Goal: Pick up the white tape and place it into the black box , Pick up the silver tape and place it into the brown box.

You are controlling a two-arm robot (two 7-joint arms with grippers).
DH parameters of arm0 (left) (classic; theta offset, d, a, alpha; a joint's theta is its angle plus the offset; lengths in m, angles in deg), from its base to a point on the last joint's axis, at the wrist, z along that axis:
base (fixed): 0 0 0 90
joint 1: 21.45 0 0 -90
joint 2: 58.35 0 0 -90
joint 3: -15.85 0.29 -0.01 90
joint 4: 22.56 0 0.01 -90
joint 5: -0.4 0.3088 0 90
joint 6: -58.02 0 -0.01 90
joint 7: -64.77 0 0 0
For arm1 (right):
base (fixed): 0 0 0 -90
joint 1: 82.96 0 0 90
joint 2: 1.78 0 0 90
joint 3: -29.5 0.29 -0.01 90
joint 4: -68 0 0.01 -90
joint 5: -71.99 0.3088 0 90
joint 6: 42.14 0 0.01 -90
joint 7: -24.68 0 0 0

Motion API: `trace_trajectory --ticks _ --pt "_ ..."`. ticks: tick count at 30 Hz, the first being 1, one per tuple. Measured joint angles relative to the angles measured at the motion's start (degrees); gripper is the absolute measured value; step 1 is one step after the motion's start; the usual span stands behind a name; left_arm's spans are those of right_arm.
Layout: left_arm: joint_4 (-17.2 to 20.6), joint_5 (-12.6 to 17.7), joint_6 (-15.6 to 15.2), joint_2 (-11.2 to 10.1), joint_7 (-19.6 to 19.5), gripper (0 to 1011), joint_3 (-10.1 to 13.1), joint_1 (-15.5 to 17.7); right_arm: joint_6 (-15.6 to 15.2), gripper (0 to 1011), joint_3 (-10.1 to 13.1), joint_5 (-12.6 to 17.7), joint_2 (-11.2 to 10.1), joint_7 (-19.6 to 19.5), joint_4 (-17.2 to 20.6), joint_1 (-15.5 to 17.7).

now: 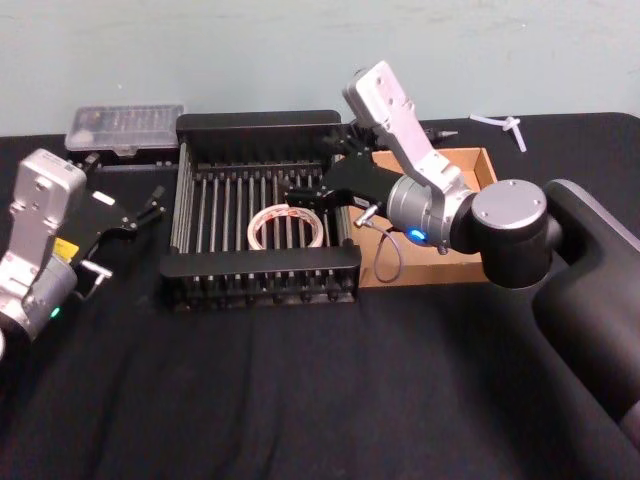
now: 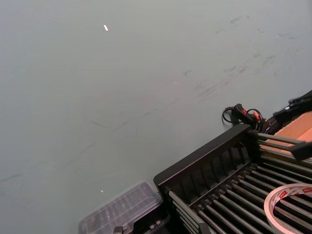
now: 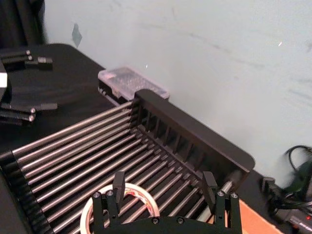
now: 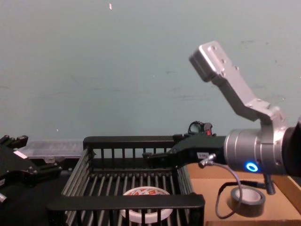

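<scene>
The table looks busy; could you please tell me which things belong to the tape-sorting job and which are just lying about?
Part of the job:
white tape, lying in the black box
silver tape, lying in the brown box
right gripper, open over the black box

Lying about:
clear plastic case
white bits
left gripper, off to the left

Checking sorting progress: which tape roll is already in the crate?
The white tape, lying flat on the crate's slats; the silver tape sits in the cardboard tray.

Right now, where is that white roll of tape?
The white tape lies flat on the slatted floor of the black box, just below the open right gripper.
</scene>
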Motion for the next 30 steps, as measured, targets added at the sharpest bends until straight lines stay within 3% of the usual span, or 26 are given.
trace_trajectory --ticks 14,21,30 --pt "0.0 0.0 0.0 0.0 0.0 1002 0.0 0.0 -1.2 1002 4.69 -0.03 -4.3 -1.93 11.62 6.81" --pt "0.0 0.0 0.0 0.0 0.0 1002 0.0 0.0 -2.03 1002 8.14 0.42 -7.95 -2.99 18.28 12.92" --pt "0.0 0.0 0.0 0.0 0.0 1001 0.0 0.0 -1.43 1002 11.21 0.12 -10.95 -4.32 23.17 19.24"
